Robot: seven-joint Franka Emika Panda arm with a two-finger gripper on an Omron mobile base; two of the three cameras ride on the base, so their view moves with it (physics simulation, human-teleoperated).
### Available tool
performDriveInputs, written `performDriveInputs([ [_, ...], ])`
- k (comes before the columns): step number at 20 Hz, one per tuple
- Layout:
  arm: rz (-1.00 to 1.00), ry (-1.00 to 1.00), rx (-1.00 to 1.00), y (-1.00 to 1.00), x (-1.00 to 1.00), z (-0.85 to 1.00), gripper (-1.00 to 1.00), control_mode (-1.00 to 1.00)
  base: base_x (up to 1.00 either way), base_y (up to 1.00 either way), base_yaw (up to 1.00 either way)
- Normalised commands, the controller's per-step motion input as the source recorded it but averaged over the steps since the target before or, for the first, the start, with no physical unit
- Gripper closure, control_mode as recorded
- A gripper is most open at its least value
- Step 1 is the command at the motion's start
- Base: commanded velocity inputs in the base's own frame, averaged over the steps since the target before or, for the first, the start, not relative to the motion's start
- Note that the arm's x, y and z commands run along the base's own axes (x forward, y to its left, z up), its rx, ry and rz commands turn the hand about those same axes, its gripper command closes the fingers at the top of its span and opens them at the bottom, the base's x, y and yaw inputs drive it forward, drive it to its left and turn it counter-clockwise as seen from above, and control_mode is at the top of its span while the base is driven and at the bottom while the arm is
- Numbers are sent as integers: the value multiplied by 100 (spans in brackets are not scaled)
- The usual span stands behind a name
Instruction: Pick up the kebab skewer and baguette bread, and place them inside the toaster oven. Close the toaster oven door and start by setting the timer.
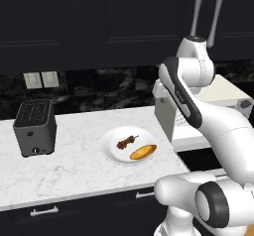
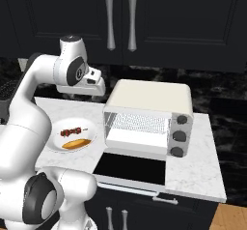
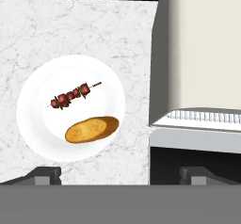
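Observation:
The kebab skewer (image 1: 127, 142) (image 2: 71, 131) (image 3: 70, 96) and the golden baguette bread (image 1: 143, 151) (image 2: 76, 143) (image 3: 92, 129) lie side by side on a white plate (image 1: 111, 148) (image 2: 55, 127) (image 3: 37, 124). To the plate's right stands the cream toaster oven (image 1: 166, 113) (image 2: 149, 113) (image 3: 207, 49). The toaster oven door (image 2: 130, 168) (image 3: 195, 164) is folded down flat, and the wire rack shows inside. High above the plate's right edge hangs my gripper (image 3: 123, 176) (image 2: 94, 86), open, pointing down, holding nothing.
A dark grey slot toaster (image 1: 34, 127) stands on the marble counter (image 1: 74, 165) left of the plate. Dark upper cabinets with silver handles (image 2: 119, 19) hang behind. The lowered door overhangs the counter's front edge.

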Motion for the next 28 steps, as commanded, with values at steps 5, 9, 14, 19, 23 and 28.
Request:
performDriveInputs([
  [5, 2, -1, 1, -23, -21, -20, -100, -100, 0, 0, 0],
  [9, 21, -11, 4, -89, -58, -41, -100, -100, 0, 0, 0],
  [14, 31, -27, 8, -100, -43, -23, -100, -100, 0, 0, 0],
  [19, 28, -24, 1, -85, 2, -33, -100, -100, 0, 0, 0],
  [23, 26, -41, 0, -47, 3, -68, -100, -100, 0, 0, 0],
  [28, 19, -49, -6, -6, 12, -59, -100, -100, 0, 0, 0],
])
